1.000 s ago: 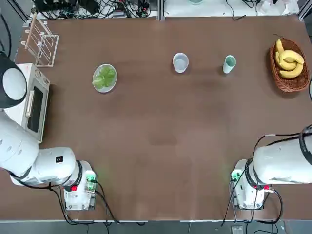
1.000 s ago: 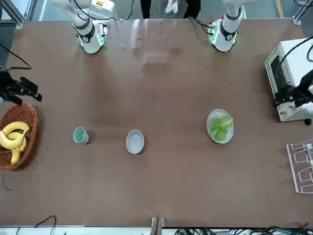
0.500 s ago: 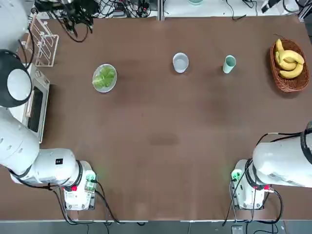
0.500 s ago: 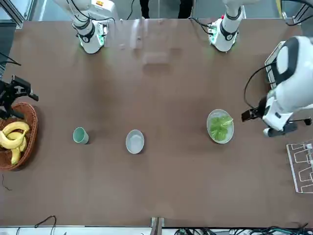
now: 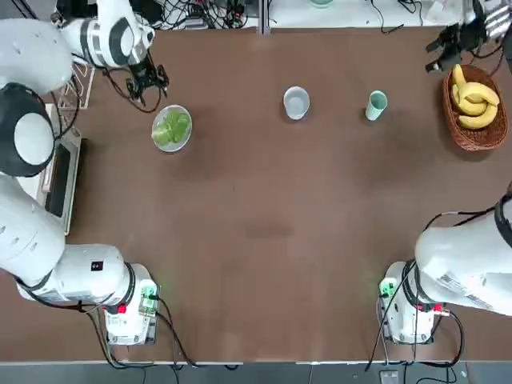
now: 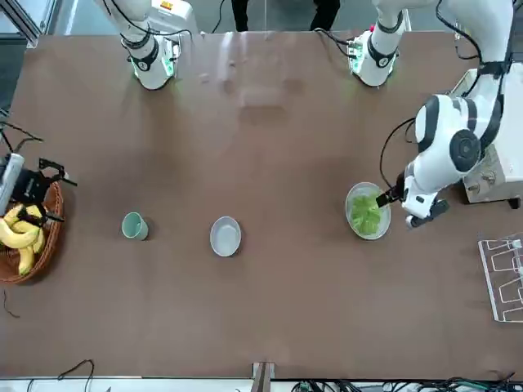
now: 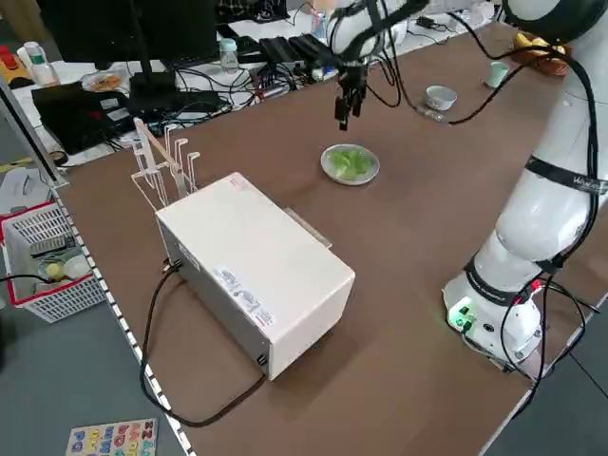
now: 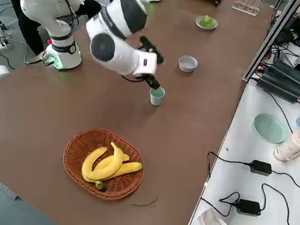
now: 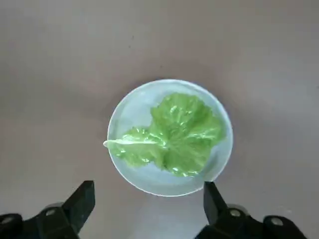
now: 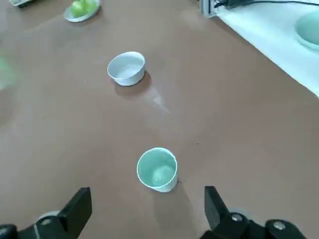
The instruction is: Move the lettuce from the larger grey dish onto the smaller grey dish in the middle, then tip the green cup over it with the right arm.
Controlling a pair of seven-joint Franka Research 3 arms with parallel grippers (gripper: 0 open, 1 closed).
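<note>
The robot's two arms start at the near edge of the brown table (image 5: 264, 264): the left arm (image 5: 132, 292) on the left and the right arm (image 5: 408, 308) on the right. A little farther up the left side is a big white box (image 7: 256, 266). Next comes the flat grey plate (image 9: 124, 119) with the curly green lettuce (image 9: 182, 132) lying on it. One pale stem pokes over the rim. To the right, the basket (image 8: 74, 161) holds yellow bananas (image 8: 107, 166). The green cup (image 10: 157, 169) stands upright left of the basket, with its open top up. The small grey bowl (image 10: 126, 68) is left of the cup, between it and the plate. It stands apart from both. The left end effector (image 9: 149, 184) hangs up high by the far side of the plate. Its two fingers are wide apart, with nothing in them. The right end effector (image 10: 149, 189) is up high too, near the far side of the basket. Its fingers are wide apart and hold nothing. Back at the far left is a white wire rack (image 7: 166, 171).
</note>
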